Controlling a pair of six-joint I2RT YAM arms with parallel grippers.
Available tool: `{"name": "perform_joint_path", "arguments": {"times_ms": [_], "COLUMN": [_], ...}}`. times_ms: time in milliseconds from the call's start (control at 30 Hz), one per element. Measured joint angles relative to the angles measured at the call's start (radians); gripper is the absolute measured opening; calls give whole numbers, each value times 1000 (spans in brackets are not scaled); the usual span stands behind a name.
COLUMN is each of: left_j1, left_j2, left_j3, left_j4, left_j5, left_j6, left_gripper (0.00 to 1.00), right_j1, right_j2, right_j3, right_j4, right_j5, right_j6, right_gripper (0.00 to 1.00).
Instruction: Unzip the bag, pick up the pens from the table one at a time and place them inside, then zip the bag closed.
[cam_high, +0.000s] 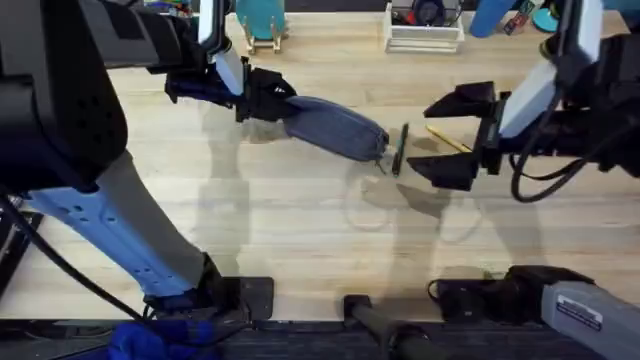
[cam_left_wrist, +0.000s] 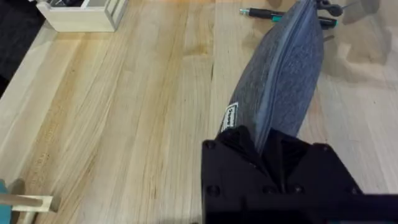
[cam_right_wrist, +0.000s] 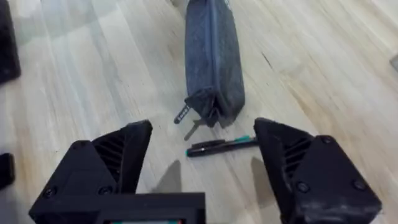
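Over the table (cam_high: 300, 220) is the bag (cam_high: 335, 128), held up at one end by my left gripper (cam_high: 262, 100) (an anchor against the zipper's pull). At its zipper end, by the dark pen (cam_high: 398, 150), my right gripper (cam_high: 462, 138) hovers, jaws spread wide.

This looks like a robotics lab bench rather than a home desk. A broad pale wooden table (cam_high: 300, 220) carries two robot arms bolted at its near edge, the left arm (cam_high: 110, 200) on a blue-and-white link, the right arm (cam_high: 570, 300) trailing loose black cable. Along the far edge sit a white organiser tray (cam_high: 424, 35) of odds and ends, a small wooden stand (cam_high: 262, 40) and a tall blue cylinder (cam_high: 492, 15), like stocked test props.
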Motion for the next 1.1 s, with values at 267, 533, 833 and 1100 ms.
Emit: {"name": "perform_joint_path", "arguments": {"times_ms": [267,533,833,1100], "left_j1": [0,0,0,0], "left_j2": [0,0,0,0], "left_j3": [0,0,0,0], "left_j4": [0,0,0,0], "left_j5": [0,0,0,0], "left_j6": [0,0,0,0], "left_gripper": [42,42,42,42], "right_j1": [116,230,247,247], "right_j2": [0,90,199,199], "right_j3": [-37,-46,-52,-52], "right_j4": [77,190,269,274], "right_j5": [69,148,180,180], "right_j6": [0,0,3,4], "right_gripper": [997,997,997,997]}}
